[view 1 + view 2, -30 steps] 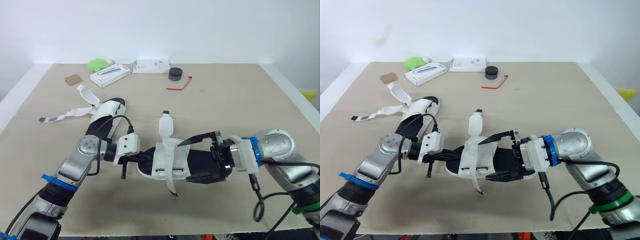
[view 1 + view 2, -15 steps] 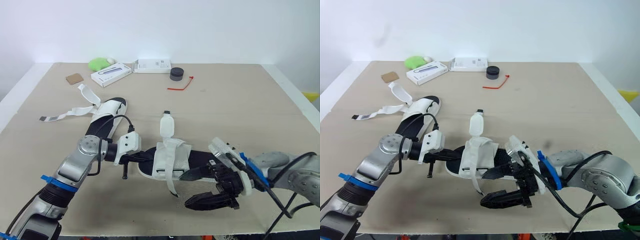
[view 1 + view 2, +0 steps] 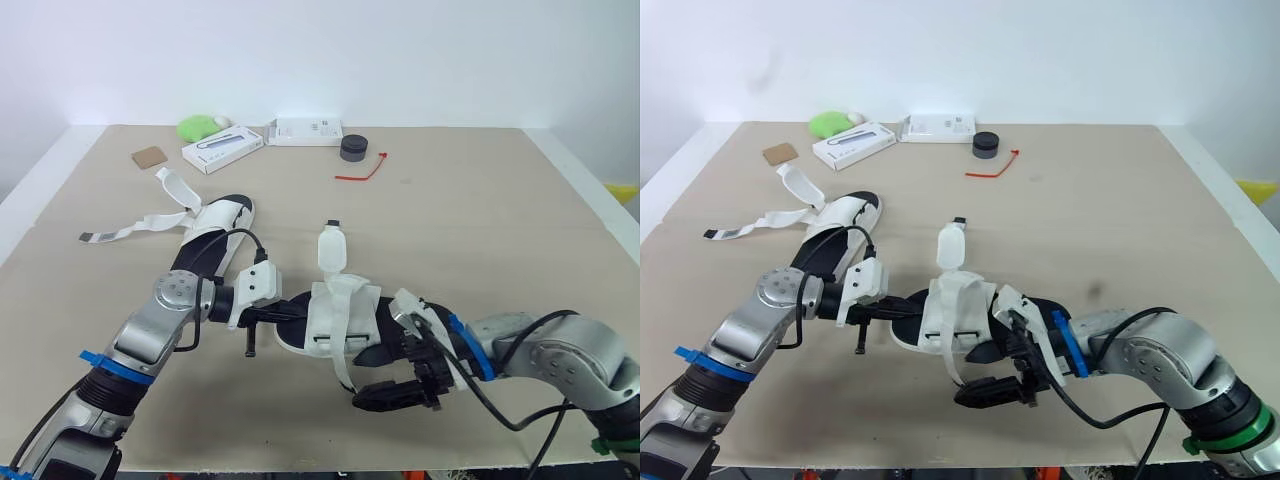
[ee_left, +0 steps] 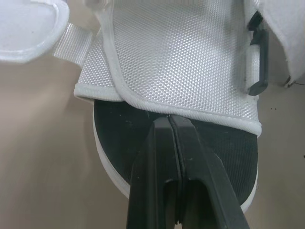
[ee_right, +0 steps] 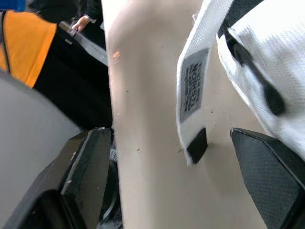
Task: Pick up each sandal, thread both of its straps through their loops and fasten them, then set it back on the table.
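**Right gripper drops in on the loose strap**

Nearest you, the right gripper (image 3: pixel 372 375) has swung down from the sandal's heel end and slid in low along the table (image 3: pixel 520 220). It's spread wide and holding nothing. In the right wrist view the dangling strap tail (image 5: pixel 193 90) hangs between the two fingers, touching neither. That looks like the set-up for the first strap pinch, so close only once the tail is centred.

Just beyond, the near sandal (image 3: pixel 340 315) hasn't budged and lies flat on the table. Your left gripper (image 4: pixel 169 119) is still clenched, its tips together on the black footbed at the edge of the white upper. Nothing shows between them, so I'd call it pinning, not grasping. The second strap (image 3: pixel 332 250) stands upright on the far side, unthreaded.

Further back on the left, the other sandal (image 3: pixel 215 235) waits with its straps splayed open. Along the far edge sit two white boxes (image 3: pixel 215 150), a black puck (image 3: pixel 352 148) and a red tie (image 3: pixel 360 170), all well clear.
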Tool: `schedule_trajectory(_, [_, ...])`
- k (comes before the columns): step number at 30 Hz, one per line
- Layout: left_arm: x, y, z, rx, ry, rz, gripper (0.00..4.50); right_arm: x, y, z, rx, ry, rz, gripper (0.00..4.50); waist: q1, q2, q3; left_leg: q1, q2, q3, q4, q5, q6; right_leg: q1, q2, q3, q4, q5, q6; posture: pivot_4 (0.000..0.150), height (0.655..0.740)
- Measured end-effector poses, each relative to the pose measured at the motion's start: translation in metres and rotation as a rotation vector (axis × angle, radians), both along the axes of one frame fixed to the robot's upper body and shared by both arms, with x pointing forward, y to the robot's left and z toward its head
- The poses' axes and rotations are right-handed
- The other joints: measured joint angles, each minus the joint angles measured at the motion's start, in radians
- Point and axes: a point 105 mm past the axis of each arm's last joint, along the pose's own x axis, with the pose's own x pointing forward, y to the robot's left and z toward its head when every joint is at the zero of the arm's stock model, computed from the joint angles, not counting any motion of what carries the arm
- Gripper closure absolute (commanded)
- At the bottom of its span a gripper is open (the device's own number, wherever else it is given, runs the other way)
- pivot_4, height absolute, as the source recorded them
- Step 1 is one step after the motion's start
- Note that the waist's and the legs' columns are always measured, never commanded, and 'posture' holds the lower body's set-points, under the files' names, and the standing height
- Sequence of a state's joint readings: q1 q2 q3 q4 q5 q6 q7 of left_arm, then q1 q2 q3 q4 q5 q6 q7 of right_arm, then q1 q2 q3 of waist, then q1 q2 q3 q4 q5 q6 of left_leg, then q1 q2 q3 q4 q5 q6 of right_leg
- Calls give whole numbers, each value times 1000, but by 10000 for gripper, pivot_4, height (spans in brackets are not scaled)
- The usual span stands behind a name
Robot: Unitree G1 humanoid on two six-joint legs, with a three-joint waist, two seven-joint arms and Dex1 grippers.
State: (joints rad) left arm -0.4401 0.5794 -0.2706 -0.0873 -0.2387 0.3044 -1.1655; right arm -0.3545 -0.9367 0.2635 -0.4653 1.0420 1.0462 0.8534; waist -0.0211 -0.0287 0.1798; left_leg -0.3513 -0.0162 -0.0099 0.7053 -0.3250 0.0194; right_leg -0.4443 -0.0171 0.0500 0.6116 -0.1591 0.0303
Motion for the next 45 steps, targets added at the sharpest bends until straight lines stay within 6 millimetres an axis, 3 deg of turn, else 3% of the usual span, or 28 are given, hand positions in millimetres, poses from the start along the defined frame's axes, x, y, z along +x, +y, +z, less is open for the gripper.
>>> schedule_trajectory(14, [18, 1, 3, 1, -61, 61, 45000, 15, 14, 14, -11, -16, -18, 1696, 0, 0, 0, -1, -1, -1, 0, 0, 0, 0, -2, -1, 0, 1, -2, 1500, 7400])
schedule_trajectory(17, [18, 1, 3, 1, -67, 61, 45000, 14, 14, 10, -30, 8, -23, 9723, 0, 0, 0, -1, -2, -2, 0, 0, 0, 0, -2, -1, 0, 1, -2, 1500, 7400])
schedule_trajectory(24, [19, 1, 2, -2, -66, 62, 45000, 13, 15, 4, -70, 49, -33, 42446, 0, 0, 0, -2, -3, -2, 0, 0, 0, 0, -3, -1, 0, 1, -2, 1500, 7400])
schedule_trajectory(38, [20, -1, 3, -9, -64, 70, 45000, 20, 13, 1, -97, 59, -63, 43860, 0, 0, 0, -2, -3, -3, 0, 0, 0, 0, -3, -2, 0, 1, -2, 1500, 7400])
schedule_trajectory(45, [20, -1, 3, -9, -64, 73, 45000, 26, 15, 12, -42, 43, -79, 43860, 0, 0, 0, -2, -3, -4, 0, 0, 0, 0, -3, -2, 0, 2, -2, 1500, 7400])
